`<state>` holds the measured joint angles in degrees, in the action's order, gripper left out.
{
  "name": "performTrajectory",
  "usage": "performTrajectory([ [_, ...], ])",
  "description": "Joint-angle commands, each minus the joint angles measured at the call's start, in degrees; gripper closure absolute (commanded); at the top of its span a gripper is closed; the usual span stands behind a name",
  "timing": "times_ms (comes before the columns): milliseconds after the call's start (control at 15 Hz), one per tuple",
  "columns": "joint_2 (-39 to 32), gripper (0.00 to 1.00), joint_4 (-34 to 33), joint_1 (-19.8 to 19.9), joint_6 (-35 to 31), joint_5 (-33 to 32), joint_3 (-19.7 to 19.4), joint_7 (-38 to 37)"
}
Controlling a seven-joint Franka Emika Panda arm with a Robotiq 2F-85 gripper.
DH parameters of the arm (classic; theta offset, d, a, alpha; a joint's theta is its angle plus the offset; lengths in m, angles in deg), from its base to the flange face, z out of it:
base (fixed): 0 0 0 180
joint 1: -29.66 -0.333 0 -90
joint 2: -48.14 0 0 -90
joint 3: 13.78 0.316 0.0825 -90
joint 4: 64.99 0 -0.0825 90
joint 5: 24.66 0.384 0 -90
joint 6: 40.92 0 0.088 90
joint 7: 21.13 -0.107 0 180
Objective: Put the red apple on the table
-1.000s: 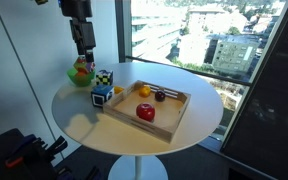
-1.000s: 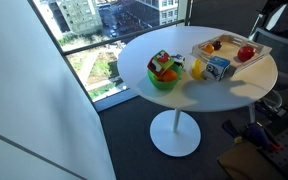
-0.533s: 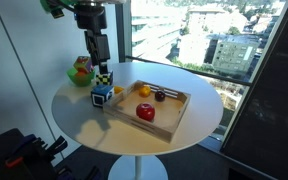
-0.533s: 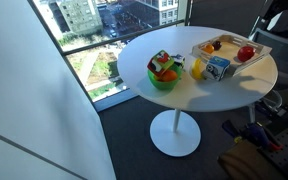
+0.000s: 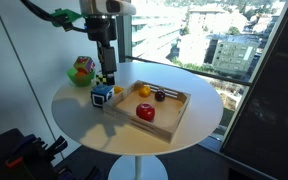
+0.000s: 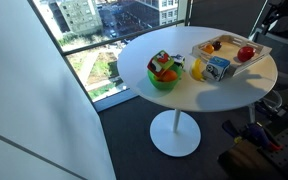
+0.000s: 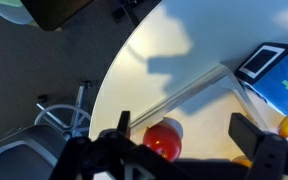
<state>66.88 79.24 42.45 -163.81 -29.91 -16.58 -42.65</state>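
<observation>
- Over the last second the end effector point(image 5: 105, 77) has swung away from the green bowl point(image 5: 81, 72) beside the tray point(image 5: 181, 116) and dropped lower, so it now hangs above the table near the separate cubes point(image 5: 103, 94) by the tray
- That reads as the approach leg of the task: the arm is closing on the tray but is not yet over its middle, and no grasp has begun
- The red apple point(image 5: 145, 113) has not shifted; it sits inside the tray towards its front edge, apart from the orange-yellow fruit point(image 5: 144, 90) and the dark fruit point(image 5: 159, 96) at the back of the tray, and it is not yet on the worktop point(image 5: 76, 118)
- In the wrist view the end effector point(image 7: 180, 125) has its jaws spread wide with nothing held, and the red apple point(image 7: 164, 137) shows between them, well below
- The apple's lower part is hidden there behind the end effector's body, and only two edges of the tray can be made out
- In an exterior view the red apple point(image 6: 246, 53) is small at the tray's far end, and the arm is cut off at the frame's corner, so the end effector cannot be read there
</observation>
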Motion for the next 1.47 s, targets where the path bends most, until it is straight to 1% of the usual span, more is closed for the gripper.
performTrajectory([
  [0,-0.7,0.0,-0.2,0.3,-0.6,-0.8,-0.3,-3.4],
  [67,-0.5,0.0,-0.1,-0.3,0.0,-0.1,-0.5,-1.5],
  [667,-0.8,0.0,0.0,-0.2,-0.6,-0.3,-0.5,-2.6],
  [733,-1.3,0.0,-0.8,-0.1,0.2,0.1,-0.8,-2.3],
  [933,-2.3,0.0,-1.7,0.3,-0.2,-0.1,-1.4,-2.3],
  [1400,-8.1,0.0,-5.2,-0.1,-3.6,-0.6,-3.0,0.6],
])
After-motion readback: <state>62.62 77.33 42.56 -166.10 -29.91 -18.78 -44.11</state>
